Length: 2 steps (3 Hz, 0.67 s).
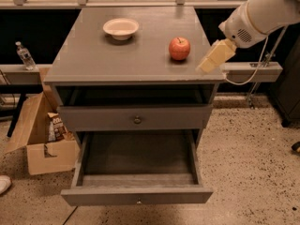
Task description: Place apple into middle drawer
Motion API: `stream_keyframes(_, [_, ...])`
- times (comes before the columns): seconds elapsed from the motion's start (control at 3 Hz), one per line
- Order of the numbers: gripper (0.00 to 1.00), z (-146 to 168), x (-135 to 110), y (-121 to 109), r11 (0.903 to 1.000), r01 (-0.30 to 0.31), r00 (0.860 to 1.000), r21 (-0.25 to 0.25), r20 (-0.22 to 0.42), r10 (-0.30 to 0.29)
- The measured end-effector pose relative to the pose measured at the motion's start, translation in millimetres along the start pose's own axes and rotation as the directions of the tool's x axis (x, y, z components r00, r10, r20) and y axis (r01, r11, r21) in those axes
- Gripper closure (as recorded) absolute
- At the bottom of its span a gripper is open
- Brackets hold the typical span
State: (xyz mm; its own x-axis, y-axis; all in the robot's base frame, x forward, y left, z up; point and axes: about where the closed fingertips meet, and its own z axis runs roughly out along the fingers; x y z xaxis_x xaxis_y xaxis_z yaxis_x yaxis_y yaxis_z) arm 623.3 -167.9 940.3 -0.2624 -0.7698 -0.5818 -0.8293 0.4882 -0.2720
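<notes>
Apparently claw (209,63) (arm (262,11) cropped) hovers beside apple (179,48).

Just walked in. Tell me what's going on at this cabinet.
A robot arm is working on getting the apple into the middle drawer. The apple sits untouched on the grey cabinet top, right of a cream bowl. The gripper hovers at the top's right edge, beside the apple but apart from it, holding nothing. The middle drawer is pulled out, and nothing shows inside it.
</notes>
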Motion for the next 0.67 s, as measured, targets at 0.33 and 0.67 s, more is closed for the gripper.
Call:
stream_keyframes(0.33, [0.0, 45, -9, -31, 0.997, -0.077, 0.994, 0.012, 0.077, 0.076])
stream_keyframes(0.67, [0.0, 68, -12, -47, 0.9929, -0.118, 0.988, 0.018, 0.107, 0.115])
